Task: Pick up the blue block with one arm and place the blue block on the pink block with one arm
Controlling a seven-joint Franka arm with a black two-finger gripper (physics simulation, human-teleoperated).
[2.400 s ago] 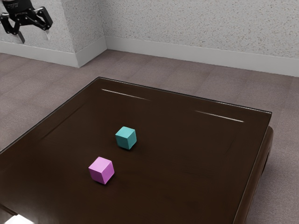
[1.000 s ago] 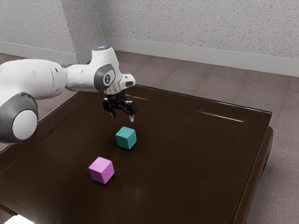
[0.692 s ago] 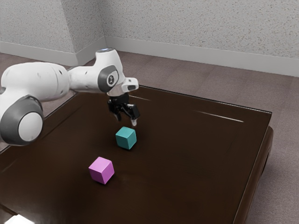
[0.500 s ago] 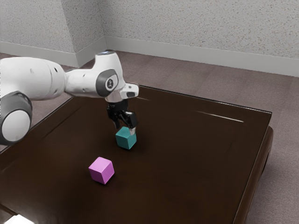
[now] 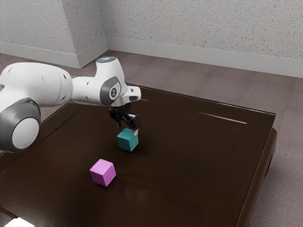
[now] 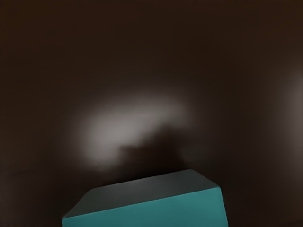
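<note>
Gripper (image 5: 129,128) pointing straight down, set right at the top of the blue block (image 5: 127,143). From the exterior view we cannot tell whether it is spread or clamped on the block. Blue block (renders teal) sits flat on the dark table (image 5: 203,156), with no gap showing beneath it. In the wrist view the same block (image 6: 151,208) lies directly under the hand, its top face and one side face showing against the tabletop (image 6: 142,61), with a pale glare patch on the wood beyond it. Wrist is bent down from a forearm that runs nearly level. The white arm (image 5: 47,90) comes in from the exterior view's left, its large grey-capped joint low at that side. We note that the block is a cube, so it has no long axis. It stands square on one face, turned so that a vertical edge faces the exterior camera, two side faces visible. Pink block (image 5: 102,172) lies near it, toward the camera and slightly to the exterior view's left, apart from the blue block and turned much the same way. Both blocks are well inside the table's edges. Bare tabletop spreads to the exterior view's right, up to the rounded rim (image 5: 265,156). Carpeted floor (image 5: 199,75) and a white baseboard (image 5: 203,54) lie beyond the far edge.
</note>
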